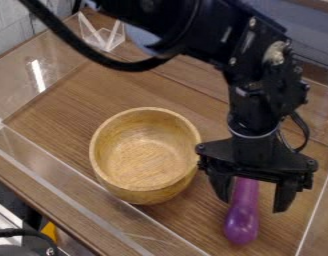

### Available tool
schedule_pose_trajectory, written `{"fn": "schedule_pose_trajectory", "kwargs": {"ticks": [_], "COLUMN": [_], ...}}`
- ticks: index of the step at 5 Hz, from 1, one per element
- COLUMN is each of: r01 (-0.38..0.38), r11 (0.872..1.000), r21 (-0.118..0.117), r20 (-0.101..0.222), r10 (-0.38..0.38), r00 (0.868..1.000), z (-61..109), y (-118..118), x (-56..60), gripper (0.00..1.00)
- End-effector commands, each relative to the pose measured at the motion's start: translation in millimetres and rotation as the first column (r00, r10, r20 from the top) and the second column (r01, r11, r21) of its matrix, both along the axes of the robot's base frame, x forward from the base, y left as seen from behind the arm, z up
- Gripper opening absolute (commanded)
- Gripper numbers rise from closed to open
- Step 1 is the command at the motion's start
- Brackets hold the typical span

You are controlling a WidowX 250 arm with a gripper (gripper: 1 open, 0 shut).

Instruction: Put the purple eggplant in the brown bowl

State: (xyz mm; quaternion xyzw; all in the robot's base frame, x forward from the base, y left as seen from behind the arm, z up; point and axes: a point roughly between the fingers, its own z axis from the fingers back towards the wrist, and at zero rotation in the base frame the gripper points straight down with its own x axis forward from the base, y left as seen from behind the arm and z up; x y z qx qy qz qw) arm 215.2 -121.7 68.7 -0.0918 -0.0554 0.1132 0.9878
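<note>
Black robot arm (pixel 220 40) reaching down, jaws (pixel 252 200) open (quite wide), pointing downward

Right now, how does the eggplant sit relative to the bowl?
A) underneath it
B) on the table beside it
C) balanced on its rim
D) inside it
B: the purple eggplant lies on the wooden table, outside the brown bowl, with bare tabletop showing between them.
</note>
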Motion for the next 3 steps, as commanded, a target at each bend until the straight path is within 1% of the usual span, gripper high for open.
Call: {"fn": "schedule_pose_trajectory", "kwargs": {"ticks": [1, 3], "r01": [0.007, 0.009], "r11": [1.000, 1.000], "r21": [-0.016, -0.026], "r20": [0.022, 0.022], "r10": [-0.006, -0.008], "r00": [1.000, 1.000], "z": [8.3, 9.7], "y": [-5.4, -7.1], "x": [0.6, 0.0], "gripper": [1.00, 1.00]}}
